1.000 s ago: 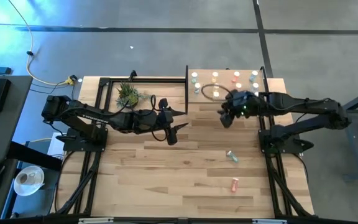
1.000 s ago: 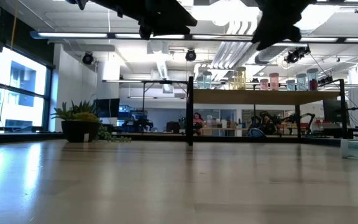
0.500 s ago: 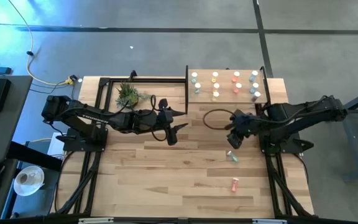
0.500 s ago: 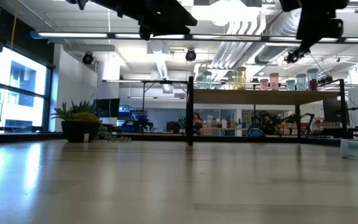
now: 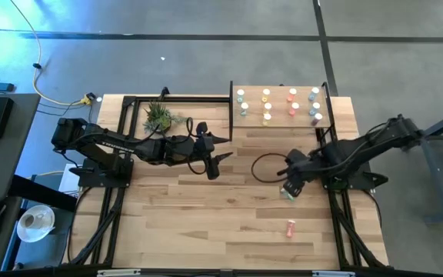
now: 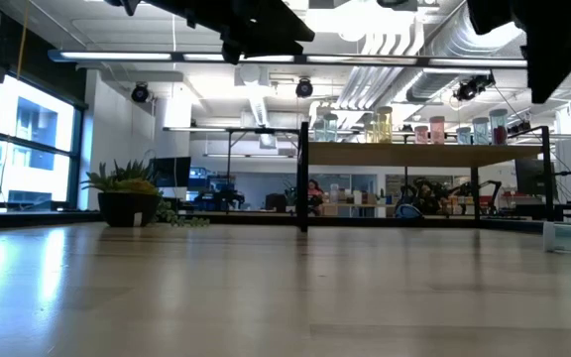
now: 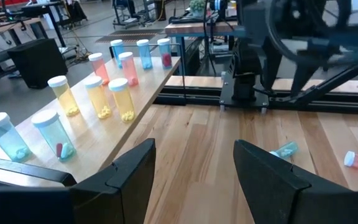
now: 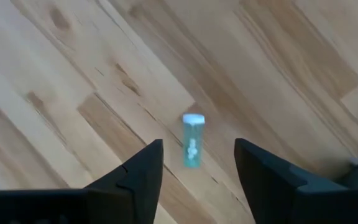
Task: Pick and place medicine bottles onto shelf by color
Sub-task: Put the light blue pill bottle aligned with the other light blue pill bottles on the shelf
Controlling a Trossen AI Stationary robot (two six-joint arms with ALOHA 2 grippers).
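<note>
Swinging down from the shelf [image 5: 279, 108] at upper right, the right gripper [image 5: 292, 185] is hovering, fingers apart, over the teal bottle [image 8: 192, 140] lying on the bench [image 5: 175, 208], with an orange bottle [image 5: 290, 228] also waiting while ten are standing shelved.

- A potted plant [image 5: 158, 117] stands on the table [image 5: 206, 215] near its far edge, well beyond the left fingers.
- A yellow cable [image 5: 41, 69] trails over the grey floor [image 5: 206, 54] past the table's far left corner.
- A white dish [image 5: 35, 221] sits off the table's left side.
</note>
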